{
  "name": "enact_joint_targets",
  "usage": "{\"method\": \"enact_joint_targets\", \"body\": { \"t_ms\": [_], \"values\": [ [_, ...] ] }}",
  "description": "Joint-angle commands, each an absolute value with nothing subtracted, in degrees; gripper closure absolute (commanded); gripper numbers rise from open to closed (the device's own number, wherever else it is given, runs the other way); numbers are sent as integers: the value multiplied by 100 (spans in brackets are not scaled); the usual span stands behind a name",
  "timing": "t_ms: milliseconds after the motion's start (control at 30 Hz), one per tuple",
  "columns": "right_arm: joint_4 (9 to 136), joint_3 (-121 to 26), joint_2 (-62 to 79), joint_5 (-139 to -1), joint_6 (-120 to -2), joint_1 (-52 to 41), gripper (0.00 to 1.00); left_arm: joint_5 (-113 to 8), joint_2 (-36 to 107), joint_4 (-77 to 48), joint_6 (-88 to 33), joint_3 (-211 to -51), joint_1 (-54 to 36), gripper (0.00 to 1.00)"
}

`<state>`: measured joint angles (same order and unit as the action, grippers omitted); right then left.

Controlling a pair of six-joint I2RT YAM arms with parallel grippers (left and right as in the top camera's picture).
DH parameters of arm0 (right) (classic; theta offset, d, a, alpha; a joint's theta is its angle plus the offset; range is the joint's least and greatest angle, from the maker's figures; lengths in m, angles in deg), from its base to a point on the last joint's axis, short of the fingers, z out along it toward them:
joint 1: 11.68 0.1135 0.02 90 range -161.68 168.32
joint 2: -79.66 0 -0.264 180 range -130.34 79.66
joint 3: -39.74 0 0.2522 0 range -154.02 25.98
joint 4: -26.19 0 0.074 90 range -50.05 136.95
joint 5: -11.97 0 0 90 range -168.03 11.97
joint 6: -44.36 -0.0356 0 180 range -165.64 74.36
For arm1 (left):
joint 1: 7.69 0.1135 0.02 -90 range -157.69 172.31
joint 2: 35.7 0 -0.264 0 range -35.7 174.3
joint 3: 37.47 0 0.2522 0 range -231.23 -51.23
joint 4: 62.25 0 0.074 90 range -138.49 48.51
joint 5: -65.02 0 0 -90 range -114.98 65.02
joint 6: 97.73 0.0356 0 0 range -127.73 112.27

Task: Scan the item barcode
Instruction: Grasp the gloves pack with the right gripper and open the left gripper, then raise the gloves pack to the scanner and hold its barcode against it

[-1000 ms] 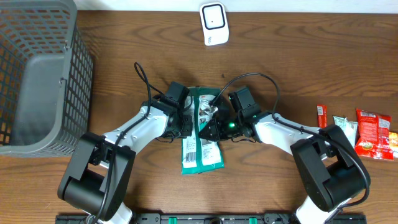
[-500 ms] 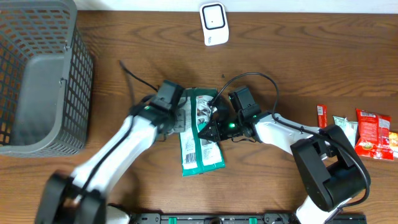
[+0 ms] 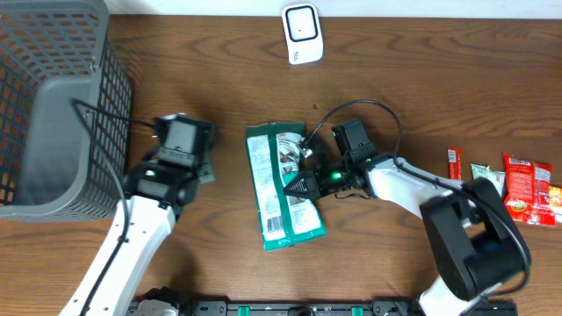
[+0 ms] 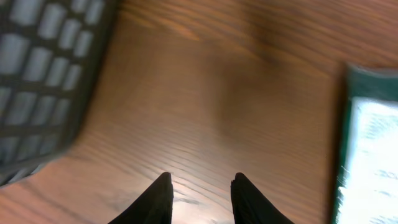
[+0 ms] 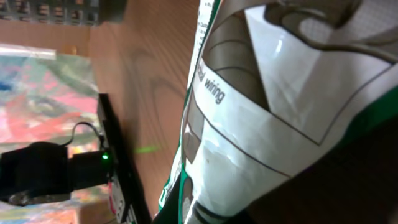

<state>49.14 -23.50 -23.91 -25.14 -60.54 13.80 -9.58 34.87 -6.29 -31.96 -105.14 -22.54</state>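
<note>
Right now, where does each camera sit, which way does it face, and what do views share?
Overhead: above the brown wooden table, facing straight down; the left arm and right arm show.
Left wrist: on the left arm, facing down at bare wood between the grey plastic mesh basket and the green-and-white product bag; its open black jaws show below.
Right wrist: on the right arm, close against the bag's printed face; its jaws, shut on the bag, barely show.
Shared: all three show the bag; overhead and left wrist share the basket.

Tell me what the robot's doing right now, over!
Left gripper open, empty, beside basket. Right gripper shut on green bag, bag lying on table. Nothing between bag and white scanner.
</note>
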Motion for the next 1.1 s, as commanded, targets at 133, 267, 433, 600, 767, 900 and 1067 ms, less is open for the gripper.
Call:
{"method": "enact_joint_targets", "body": {
  "t_ms": [133, 267, 433, 600, 767, 900, 1067],
  "values": [
    [5851, -2389, -842, -4619, -5319, 1327, 99, -952, 3531, -573, -3292, -10518, -1448, 62],
    [6245, -2402, -300, -5122, -5155, 1327, 99, -954, 3537, -566, -3316, -10518, -1321, 15],
    [6890, -2658, -11, -5524, -5107, 1327, 99, -949, 3537, -564, -3314, -10518, -1321, 15],
    [8124, -3816, -18, -6486, -4871, 1327, 99, -949, 3537, -564, -3314, -10518, -1321, 15],
    [9257, -5383, -55, -7113, -4786, 1327, 99, -949, 3537, -564, -3314, -10518, -1321, 15],
    [10186, -6743, -300, -7631, -4720, 1327, 99, -949, 3537, -564, -3314, -10518, -1321, 15],
    [11388, -8793, -1167, -7778, -4368, 1327, 99, -949, 3537, -564, -3314, -10518, -1321, 15]
  ]
}}
